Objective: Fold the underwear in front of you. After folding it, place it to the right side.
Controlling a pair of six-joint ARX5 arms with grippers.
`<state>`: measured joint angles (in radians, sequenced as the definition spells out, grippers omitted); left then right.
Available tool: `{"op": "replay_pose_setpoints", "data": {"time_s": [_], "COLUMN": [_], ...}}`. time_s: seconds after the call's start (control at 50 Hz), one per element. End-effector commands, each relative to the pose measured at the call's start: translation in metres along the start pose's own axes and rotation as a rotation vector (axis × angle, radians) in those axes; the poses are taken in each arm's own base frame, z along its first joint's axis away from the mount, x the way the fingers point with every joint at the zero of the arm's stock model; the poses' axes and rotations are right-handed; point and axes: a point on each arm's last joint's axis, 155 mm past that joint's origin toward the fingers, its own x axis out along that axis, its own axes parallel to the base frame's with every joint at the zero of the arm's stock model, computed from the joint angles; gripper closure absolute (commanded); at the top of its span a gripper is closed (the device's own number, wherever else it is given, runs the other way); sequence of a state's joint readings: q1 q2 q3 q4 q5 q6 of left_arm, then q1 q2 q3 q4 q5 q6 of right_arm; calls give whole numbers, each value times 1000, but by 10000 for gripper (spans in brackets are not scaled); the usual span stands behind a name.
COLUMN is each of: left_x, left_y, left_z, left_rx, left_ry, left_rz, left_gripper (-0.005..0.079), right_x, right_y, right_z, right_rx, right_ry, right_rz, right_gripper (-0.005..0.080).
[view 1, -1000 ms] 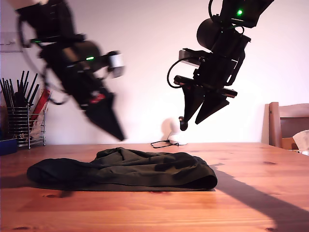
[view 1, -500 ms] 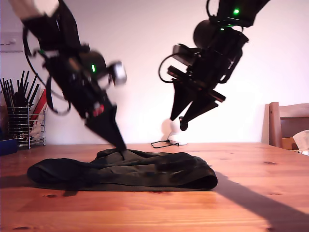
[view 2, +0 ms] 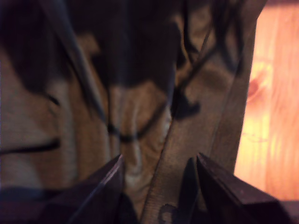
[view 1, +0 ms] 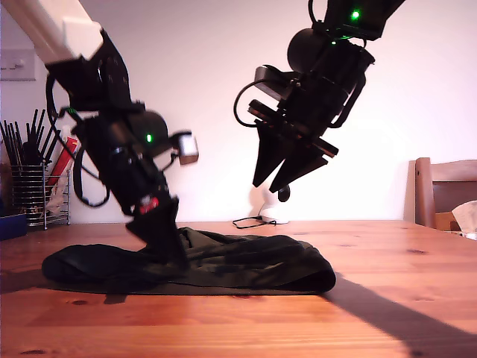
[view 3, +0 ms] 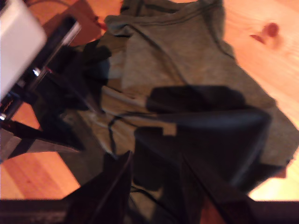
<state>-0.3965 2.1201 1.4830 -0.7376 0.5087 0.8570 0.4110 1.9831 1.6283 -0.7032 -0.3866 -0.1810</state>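
The underwear (view 1: 246, 265) lies crumpled and flat on the wooden table (view 1: 387, 298), dark olive, spread across the middle toward the exterior view's left. My first gripper (view 1: 170, 253) is down on its middle part, tips in the cloth. In the first wrist view its fingers stand apart with a hem band of the underwear (view 2: 140, 116) between them, so my first gripper (view 2: 159, 186) is open. My second gripper (view 1: 272, 179) hangs well above the garment, open and empty. The second wrist view looks down past my second gripper (view 3: 154, 196) onto the underwear (view 3: 187, 70) and the other arm.
A wire rack (view 1: 33, 186) with dark utensils and a blue object (view 1: 11, 224) stand at the exterior view's left edge. A wooden chair (view 1: 443, 190) is at that view's right edge. A thin black cable (view 1: 257, 220) lies at the table's back.
My first gripper has come down from the air onto the underwear. My second gripper has shifted a little toward the exterior view's left and tilted, staying high.
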Motion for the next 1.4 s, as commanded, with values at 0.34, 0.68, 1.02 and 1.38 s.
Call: {"op": "replay_pose_setpoints", "data": {"time_s": [0.34, 0.68, 1.02, 1.38], "left_x": [47, 66, 73, 59], "left_y": [-29, -56, -62, -62], "left_z": [-4, 23, 34, 42], "left_rx": [57, 167, 153, 99], "left_ry": [72, 64, 49, 58], "left_rz": [-70, -83, -71, -75], "left_gripper": [394, 612, 579, 765], "right_x": [3, -1, -15, -19], "right_y": [-1, -12, -48, -59], "right_z": [-2, -4, -14, -16], "right_rx": [-2, 20, 97, 115], "right_ry": [0, 0, 3, -3], "right_rz": [3, -9, -48, -60], "right_gripper": [474, 474, 474, 474]}}
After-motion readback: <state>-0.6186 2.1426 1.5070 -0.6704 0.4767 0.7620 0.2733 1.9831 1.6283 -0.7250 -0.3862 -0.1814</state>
